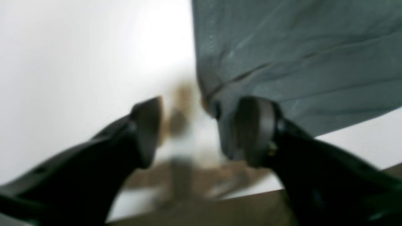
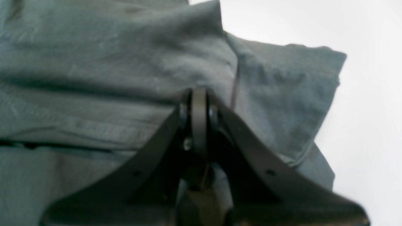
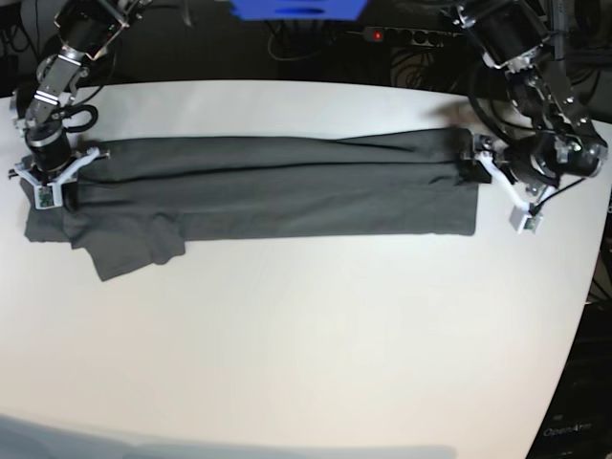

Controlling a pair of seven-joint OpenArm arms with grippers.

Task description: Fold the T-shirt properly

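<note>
The dark grey T-shirt (image 3: 277,186) lies folded into a long band across the white table (image 3: 306,335), with a sleeve (image 3: 129,251) sticking out at its lower left. My left gripper (image 3: 475,163) is at the band's right end. In the left wrist view it (image 1: 191,125) stands open, and the T-shirt's (image 1: 298,56) edge lies against one finger (image 1: 251,131). At the band's left end is my right gripper (image 3: 62,177). Its jaws (image 2: 199,97) are shut on a raised pinch of the T-shirt (image 2: 94,62).
A blue object (image 3: 296,8) and a power strip (image 3: 402,35) with a red light sit behind the table's far edge. The table's right edge (image 3: 583,316) curves inward toward the front. Bare white tabletop stretches in front of the shirt.
</note>
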